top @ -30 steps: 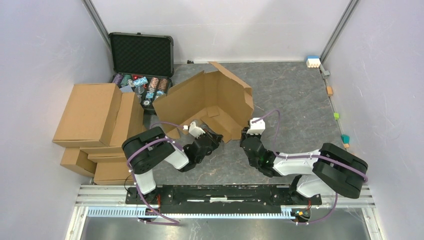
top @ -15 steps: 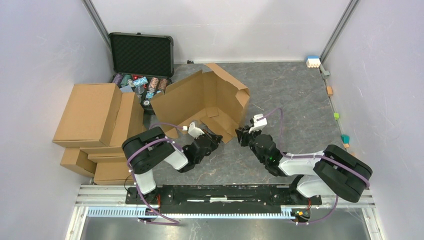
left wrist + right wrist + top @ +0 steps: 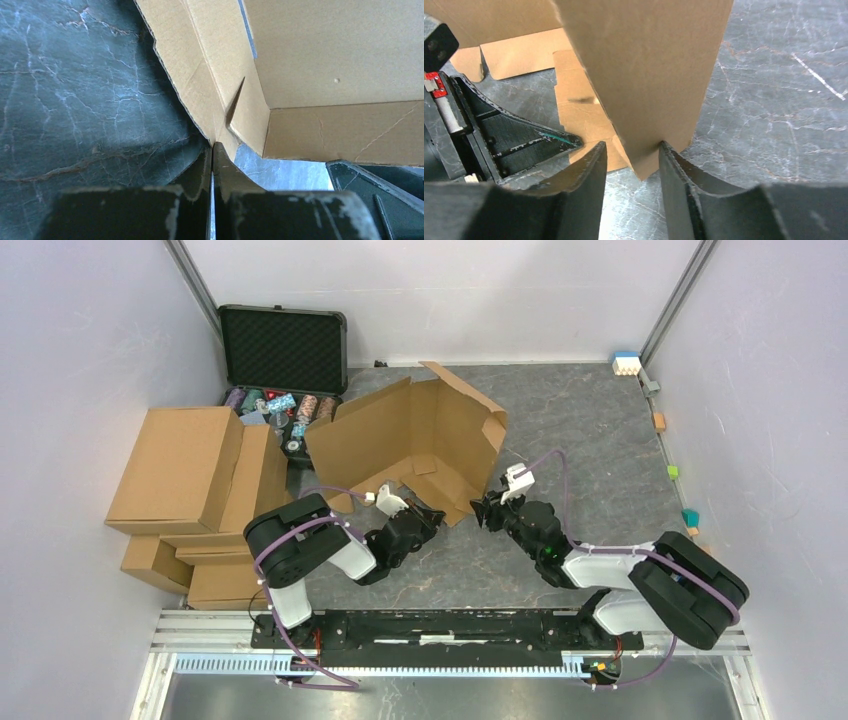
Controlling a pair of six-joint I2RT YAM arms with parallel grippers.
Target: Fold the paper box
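Observation:
The paper box (image 3: 410,440) is a half-raised brown cardboard sheet, its back and right walls standing and its base flaps flat on the dark table. My left gripper (image 3: 432,512) is at the box's near edge. In the left wrist view it (image 3: 214,147) is shut on a thin corner of the box's (image 3: 325,50) front flap. My right gripper (image 3: 487,510) sits low at the near right corner. In the right wrist view it (image 3: 631,150) is open, and the lower corner of a standing flap (image 3: 649,65) hangs between its fingers, touching the right one.
An open black case (image 3: 283,345) with poker chips (image 3: 290,410) stands at the back left. Ready-made brown cartons (image 3: 190,480) are piled along the left wall. Small coloured blocks (image 3: 673,472) line the right edge. The left gripper's body (image 3: 499,140) is close beside the right gripper.
My right gripper has opened wider and let go of the standing flap, and its wrist has turned. The box's right wall has shifted slightly. The left gripper has stayed put.

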